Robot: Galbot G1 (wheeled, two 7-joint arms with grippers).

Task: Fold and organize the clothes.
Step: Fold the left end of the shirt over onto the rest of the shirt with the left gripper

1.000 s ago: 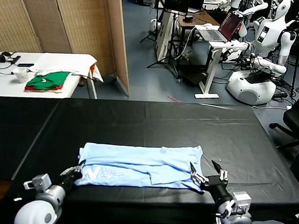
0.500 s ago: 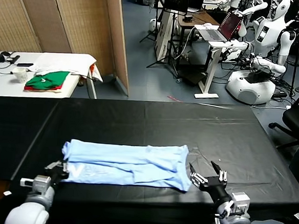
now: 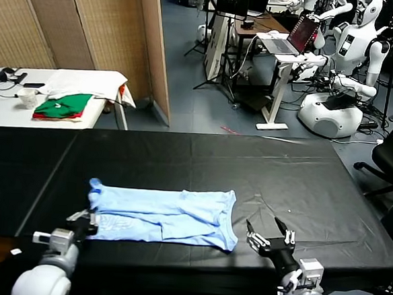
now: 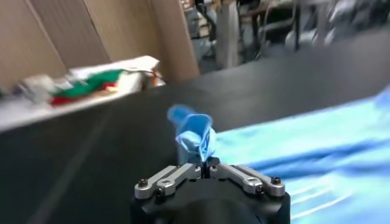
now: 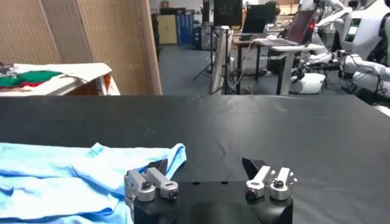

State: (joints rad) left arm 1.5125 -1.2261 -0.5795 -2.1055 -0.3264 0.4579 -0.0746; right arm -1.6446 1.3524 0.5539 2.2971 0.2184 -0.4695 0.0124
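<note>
Left gripper (image 3: 89,222) pinched on the T-shirt's corner, right gripper (image 3: 268,241) open and free.

Our left gripper is clamped on a bunched corner of the pale blue T-shirt (image 3: 165,215) – in the left wrist view the fabric stands up in a small crumpled peak between the jaws – while our right gripper stands with its jaws wide apart just beside the shirt's other end, touching nothing. The shirt lies in a long folded strip on the black table (image 3: 262,172), near our edge. We judge it thin, light and limp – it will sag and drag, not slide as one piece – so we would hold it at corners or hems, both ends together.
</note>
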